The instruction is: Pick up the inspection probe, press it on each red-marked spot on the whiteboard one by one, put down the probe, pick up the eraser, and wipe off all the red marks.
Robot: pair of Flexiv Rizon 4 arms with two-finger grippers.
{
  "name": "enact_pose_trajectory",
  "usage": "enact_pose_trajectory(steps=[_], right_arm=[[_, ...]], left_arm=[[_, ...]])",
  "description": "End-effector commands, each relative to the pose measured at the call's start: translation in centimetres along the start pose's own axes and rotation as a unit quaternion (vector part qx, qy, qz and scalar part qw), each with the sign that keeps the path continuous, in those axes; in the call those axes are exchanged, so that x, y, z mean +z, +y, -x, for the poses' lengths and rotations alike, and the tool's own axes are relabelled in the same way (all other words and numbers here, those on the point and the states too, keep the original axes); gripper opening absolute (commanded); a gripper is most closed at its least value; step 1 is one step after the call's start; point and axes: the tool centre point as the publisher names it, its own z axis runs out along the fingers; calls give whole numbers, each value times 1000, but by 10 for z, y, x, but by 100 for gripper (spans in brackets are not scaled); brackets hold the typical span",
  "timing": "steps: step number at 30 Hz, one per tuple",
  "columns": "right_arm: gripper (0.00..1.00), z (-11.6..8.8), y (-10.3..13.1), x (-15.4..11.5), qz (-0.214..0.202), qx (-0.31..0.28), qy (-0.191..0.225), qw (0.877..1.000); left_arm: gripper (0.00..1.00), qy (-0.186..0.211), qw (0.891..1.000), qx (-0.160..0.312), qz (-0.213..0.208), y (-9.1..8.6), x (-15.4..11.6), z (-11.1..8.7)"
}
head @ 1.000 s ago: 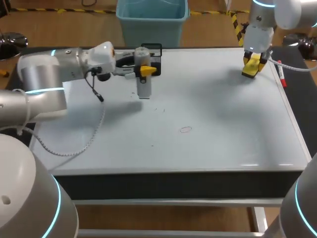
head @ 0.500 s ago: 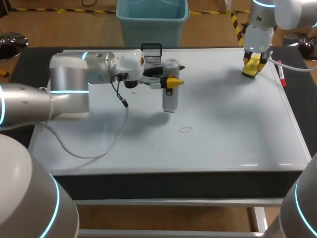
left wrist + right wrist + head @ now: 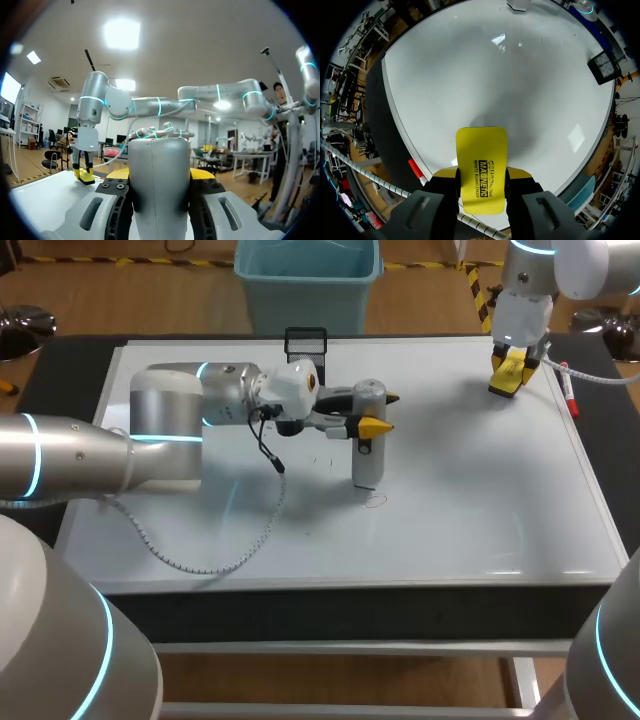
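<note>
The left gripper (image 3: 374, 412) clamps a silver probe (image 3: 367, 445) over the middle of the whiteboard (image 3: 470, 500), its two yellow-tipped fingers (image 3: 374, 426) closed on the cylinder's upper part from either side. The probe stands upright, its lower end just beside a small red mark (image 3: 375, 502), a thin oval drawn on the board. Whether the probe's end touches the surface cannot be told from the head view. In the left wrist view the probe (image 3: 159, 185) fills the space between the fingers, with a yellow tip (image 3: 201, 173) showing on each flank, tight against the metal. At the far right corner of the board the right gripper (image 3: 508, 368) points down, its fingers closed on a yellow eraser (image 3: 506, 380). The right wrist view shows the eraser (image 3: 481, 167) held flat between the two fingers (image 3: 519, 175), which grip its long edges. Its far half projects ahead of them over the white surface, with a soft shadow beneath. Whether the eraser rests on the board or hangs just above it is not clear. A marker (image 3: 416, 169) with a red end lies along the board's edge beside that gripper. A black mesh holder (image 3: 604, 67) sits at the board's far edge, well apart from both grippers.
</note>
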Motion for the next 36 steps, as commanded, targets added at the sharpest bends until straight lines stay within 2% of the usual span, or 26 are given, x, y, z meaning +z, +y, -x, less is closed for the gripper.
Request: enact_pose_trajectory(steps=[1,12,18,30,36], right_arm=[[0,0,-1,-1,-1,-1,2,1000],[0,0,-1,-1,-1,-1,2,1000],[0,0,-1,-1,-1,-1,2,1000],[0,0,-1,-1,-1,-1,2,1000],[0,0,-1,-1,-1,-1,2,1000]], left_arm=[[0,17,1000,1,-7,5,4,-2],[0,43,999,10,-15,10,12,-11],[0,53,999,4,-1,10,16,-18],[0,50,999,-14,5,19,15,-30],[0,55,998,-7,6,24,12,-30]])
